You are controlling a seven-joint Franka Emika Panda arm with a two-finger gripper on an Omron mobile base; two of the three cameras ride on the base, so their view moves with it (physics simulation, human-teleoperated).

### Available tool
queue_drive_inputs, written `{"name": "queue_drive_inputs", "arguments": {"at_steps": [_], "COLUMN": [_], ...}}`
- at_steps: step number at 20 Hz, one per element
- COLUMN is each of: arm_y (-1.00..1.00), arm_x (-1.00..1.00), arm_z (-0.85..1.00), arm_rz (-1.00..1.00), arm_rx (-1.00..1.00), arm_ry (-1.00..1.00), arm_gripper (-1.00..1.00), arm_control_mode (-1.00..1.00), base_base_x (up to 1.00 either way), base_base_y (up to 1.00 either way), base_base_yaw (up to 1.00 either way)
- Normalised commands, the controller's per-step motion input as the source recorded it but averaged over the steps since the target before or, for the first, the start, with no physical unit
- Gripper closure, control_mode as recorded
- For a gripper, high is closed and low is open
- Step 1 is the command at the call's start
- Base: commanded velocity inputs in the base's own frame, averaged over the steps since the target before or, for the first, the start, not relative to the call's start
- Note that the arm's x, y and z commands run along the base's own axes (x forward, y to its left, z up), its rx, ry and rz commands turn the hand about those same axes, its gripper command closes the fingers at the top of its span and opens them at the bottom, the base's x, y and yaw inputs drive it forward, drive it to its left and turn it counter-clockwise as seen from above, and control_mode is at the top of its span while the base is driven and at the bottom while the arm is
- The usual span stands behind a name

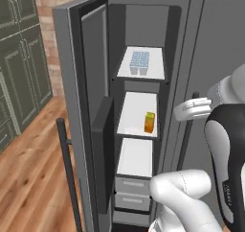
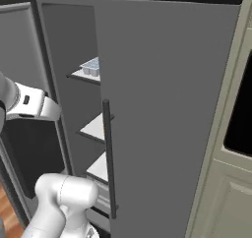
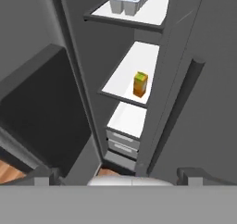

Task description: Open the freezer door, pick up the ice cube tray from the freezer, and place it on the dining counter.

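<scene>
Freezer door (image 1: 79, 111) stands swung open to the left, its dark bar handle (image 1: 68, 173) facing outward, leaving the freezer (image 1: 139, 58) interior exposed. Ice cube tray (image 1: 139, 62) sits on the top white shelf, toward the front and well apart from everything else. One shelf down, a small orange and green carton (image 1: 150, 122) stands upright near the shelf's right front edge. Grey drawers (image 1: 132, 193) are closed at the bottom. Gripper (image 3: 118, 176) spread wide, holding nothing; finger tips (image 3: 46, 174) point into the compartment below the carton shelf. The wider plain grey door (image 2: 167, 119) beside the freezer is closed; its handle (image 2: 109, 158) lies close to the arm's forearm (image 1: 194, 109).
</scene>
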Motion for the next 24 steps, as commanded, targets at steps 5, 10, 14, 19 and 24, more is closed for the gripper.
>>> {"name": "queue_drive_inputs", "arguments": {"at_steps": [5,10,14,19,24], "arm_y": [0.00,0.00,0.00,0.00,0.00], "arm_x": [0.00,0.00,0.00,0.00,0.00], "arm_z": [0.00,0.00,0.00,0.00,0.00], "arm_rz": [0.00,0.00,0.00,0.00,0.00], "arm_rx": [0.00,0.00,0.00,0.00,0.00], "arm_ry": [0.00,0.00,0.00,0.00,0.00], "arm_gripper": [-1.00,-1.00,-1.00,-1.00,-1.00], "arm_control_mode": [1.00,1.00,1.00,1.00,1.00], "base_base_x": [0.57,0.15,0.08,0.02,0.09], "base_base_y": [0.17,0.46,0.58,0.15,0.08], "base_base_yaw": [0.00,0.00,0.00,-0.01,-0.08]}}
